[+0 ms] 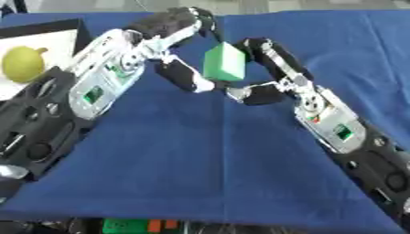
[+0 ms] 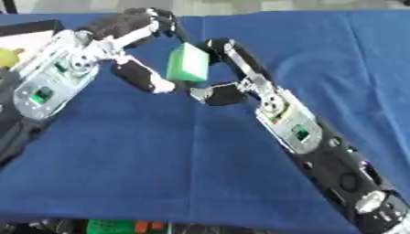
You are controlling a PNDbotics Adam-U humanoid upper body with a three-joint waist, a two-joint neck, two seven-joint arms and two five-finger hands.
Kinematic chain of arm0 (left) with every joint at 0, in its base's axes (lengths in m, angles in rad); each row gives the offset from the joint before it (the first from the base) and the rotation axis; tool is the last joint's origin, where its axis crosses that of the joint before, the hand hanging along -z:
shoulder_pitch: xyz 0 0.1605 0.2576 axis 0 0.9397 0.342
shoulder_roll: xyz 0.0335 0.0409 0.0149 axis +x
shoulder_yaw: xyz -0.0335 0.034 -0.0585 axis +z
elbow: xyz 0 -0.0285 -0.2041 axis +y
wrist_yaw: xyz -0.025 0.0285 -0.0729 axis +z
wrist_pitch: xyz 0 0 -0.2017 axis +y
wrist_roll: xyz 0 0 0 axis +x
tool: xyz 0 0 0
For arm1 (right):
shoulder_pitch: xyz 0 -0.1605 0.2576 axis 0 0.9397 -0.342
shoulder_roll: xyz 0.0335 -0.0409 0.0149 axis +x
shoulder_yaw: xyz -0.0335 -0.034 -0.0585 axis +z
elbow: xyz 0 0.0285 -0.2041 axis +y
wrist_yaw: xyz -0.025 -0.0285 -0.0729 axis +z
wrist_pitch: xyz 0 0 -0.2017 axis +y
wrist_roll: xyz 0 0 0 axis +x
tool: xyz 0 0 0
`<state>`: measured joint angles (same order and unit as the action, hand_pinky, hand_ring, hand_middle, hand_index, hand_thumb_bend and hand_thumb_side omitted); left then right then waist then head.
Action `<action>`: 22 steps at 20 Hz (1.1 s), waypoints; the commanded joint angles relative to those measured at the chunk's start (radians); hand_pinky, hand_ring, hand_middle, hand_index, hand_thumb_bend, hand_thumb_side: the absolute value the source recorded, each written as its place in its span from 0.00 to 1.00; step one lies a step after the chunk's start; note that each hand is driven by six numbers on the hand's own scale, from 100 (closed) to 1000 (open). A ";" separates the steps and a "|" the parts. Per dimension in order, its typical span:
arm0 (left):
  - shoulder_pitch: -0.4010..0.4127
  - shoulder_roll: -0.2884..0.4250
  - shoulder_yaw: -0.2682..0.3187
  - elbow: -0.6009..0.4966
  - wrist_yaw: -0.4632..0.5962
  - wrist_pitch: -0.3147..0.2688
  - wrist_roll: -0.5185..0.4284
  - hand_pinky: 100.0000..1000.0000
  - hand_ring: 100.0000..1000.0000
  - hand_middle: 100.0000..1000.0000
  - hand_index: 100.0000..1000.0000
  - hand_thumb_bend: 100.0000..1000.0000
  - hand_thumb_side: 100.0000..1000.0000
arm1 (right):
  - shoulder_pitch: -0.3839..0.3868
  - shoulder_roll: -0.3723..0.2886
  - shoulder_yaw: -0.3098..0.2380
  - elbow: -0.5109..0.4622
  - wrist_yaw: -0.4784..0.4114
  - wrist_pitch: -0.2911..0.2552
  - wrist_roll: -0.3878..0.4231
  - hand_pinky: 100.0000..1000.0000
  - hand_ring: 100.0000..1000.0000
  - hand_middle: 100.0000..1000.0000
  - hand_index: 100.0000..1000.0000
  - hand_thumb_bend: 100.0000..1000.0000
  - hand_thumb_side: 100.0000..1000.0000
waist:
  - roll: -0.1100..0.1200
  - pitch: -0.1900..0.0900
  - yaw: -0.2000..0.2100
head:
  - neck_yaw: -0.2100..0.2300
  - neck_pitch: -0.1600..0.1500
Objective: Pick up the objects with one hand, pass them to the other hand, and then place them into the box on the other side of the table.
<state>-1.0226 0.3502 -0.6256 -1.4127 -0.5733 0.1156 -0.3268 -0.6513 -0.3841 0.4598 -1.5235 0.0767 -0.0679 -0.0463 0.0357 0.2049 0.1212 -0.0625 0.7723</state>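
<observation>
Hiding green block [image 1: 223,62] edges: robot hands.

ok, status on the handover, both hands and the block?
Left hand and right hand both closed on the green block, above the blue table. Yellow fruit already in the box. Nothing in the way.

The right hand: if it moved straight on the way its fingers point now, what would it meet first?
Probably the left hand, just across the green block held between them. The right hand points up-left; depth is unclear.
</observation>
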 commanded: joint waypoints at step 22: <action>-0.015 -0.029 0.013 0.029 0.033 -0.012 0.090 0.72 0.72 0.70 0.72 0.34 0.26 | -0.018 -0.003 0.011 -0.028 0.007 -0.015 0.030 0.69 0.64 0.44 0.48 0.13 0.00 | -0.003 -0.021 -0.005 | 0.008 -0.002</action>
<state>-1.0184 0.3236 -0.6255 -1.3790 -0.5385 0.1016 -0.2496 -0.6513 -0.3894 0.4569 -1.5234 0.0847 -0.0765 -0.0245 0.0341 0.2049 0.1172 -0.0569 0.7723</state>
